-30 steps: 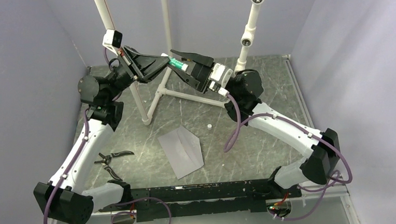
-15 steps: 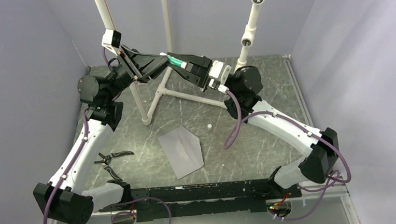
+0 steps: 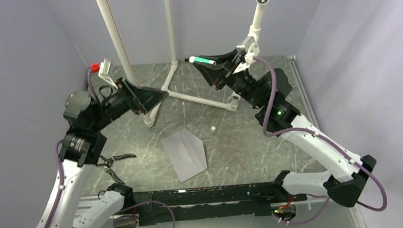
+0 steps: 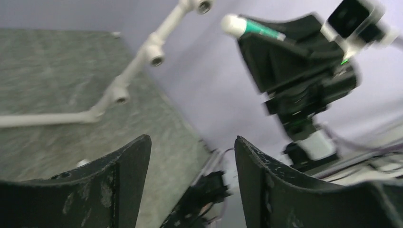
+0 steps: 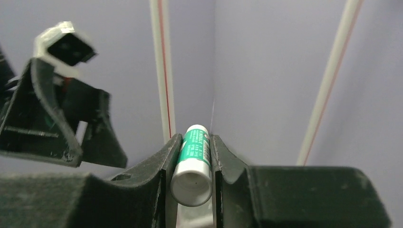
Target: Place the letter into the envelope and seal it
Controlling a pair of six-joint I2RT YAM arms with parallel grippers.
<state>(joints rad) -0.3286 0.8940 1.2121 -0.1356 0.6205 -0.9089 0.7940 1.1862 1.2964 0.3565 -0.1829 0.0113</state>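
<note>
The pale grey envelope (image 3: 185, 154) lies flat on the table in the middle of the top view. The letter does not show in any view. My right gripper (image 3: 210, 65) (image 5: 195, 138) is raised at the back and shut on a green and white glue stick (image 3: 202, 60) (image 5: 193, 164), which points left; the same glue stick (image 4: 251, 27) shows in the left wrist view. My left gripper (image 3: 162, 95) (image 4: 191, 139) hangs left of it, apart from the stick, open with nothing between its fingers.
A white pipe frame (image 3: 190, 98) stands at the back of the table with upright poles (image 3: 114, 29). A small white cap (image 3: 212, 128) lies right of the envelope. Black-handled pliers (image 3: 112, 163) lie by the left arm. Grey walls close in the sides.
My left gripper has opened, let go of the glue stick and drawn back left and down. My right gripper has closed on the stick and carried it to the right.
</note>
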